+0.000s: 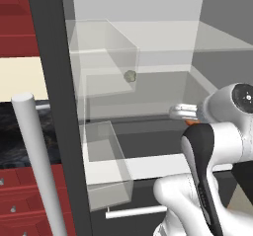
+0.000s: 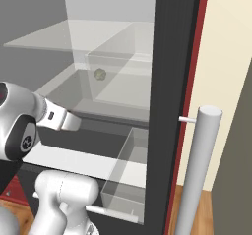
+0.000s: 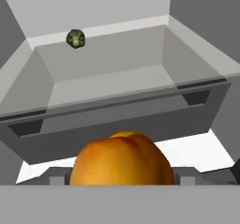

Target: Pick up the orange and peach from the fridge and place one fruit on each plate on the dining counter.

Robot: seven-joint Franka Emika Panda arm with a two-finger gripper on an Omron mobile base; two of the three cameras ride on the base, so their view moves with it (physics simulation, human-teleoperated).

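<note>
Peach [image 3: 121,159] right in front of me, btwn my fingers; fridge [image 1: 59,106] drawer [image 3: 117,92] behind it, small green item [image 3: 75,38] at its back.

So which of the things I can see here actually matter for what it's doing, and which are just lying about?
Part of the job:
fridge
peach
gripper

Just lying about:
small green item at the back of the fridge
red cabinets

Probably kitchen: open fridge [image 1: 148,57], red cabinets [image 1: 15,13]
</note>
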